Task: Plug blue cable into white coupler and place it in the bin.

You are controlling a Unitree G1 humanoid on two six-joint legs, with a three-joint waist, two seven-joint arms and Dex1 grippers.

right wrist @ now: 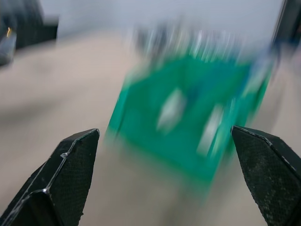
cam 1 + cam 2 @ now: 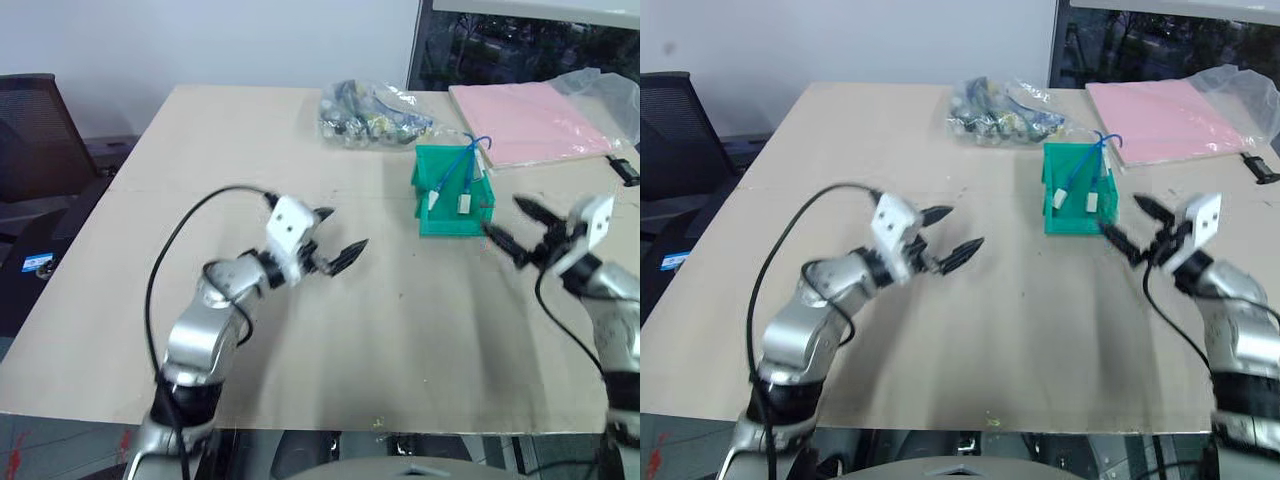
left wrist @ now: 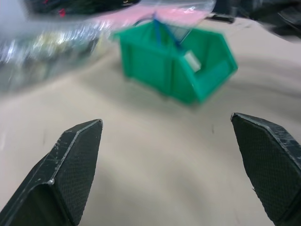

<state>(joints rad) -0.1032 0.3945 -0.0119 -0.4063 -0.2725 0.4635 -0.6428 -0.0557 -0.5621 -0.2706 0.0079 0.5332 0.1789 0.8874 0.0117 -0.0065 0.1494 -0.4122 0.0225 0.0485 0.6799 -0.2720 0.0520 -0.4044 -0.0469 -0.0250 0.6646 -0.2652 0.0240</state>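
The teal-green bin (image 2: 452, 215) stands on the table right of centre. The blue cable (image 2: 458, 165) loops up over its back wall and hangs inside. At one cable end in the bin sits the white coupler (image 2: 465, 203), beside another small white piece (image 2: 434, 200). My left gripper (image 2: 345, 232) hovers open and empty over the table, well to the left of the bin. My right gripper (image 2: 508, 222) is open and empty just right of the bin's front corner, clear of it. The left wrist view shows the bin (image 3: 174, 70) ahead between the spread fingers (image 3: 70, 165).
A clear bag of mixed cables (image 2: 372, 112) lies behind the bin. A flat pink sheet (image 2: 535, 120) and crumpled clear plastic (image 2: 605, 90) are at the back right, with a small black object (image 2: 625, 170) by the right edge. A black chair (image 2: 35, 130) stands left of the table.
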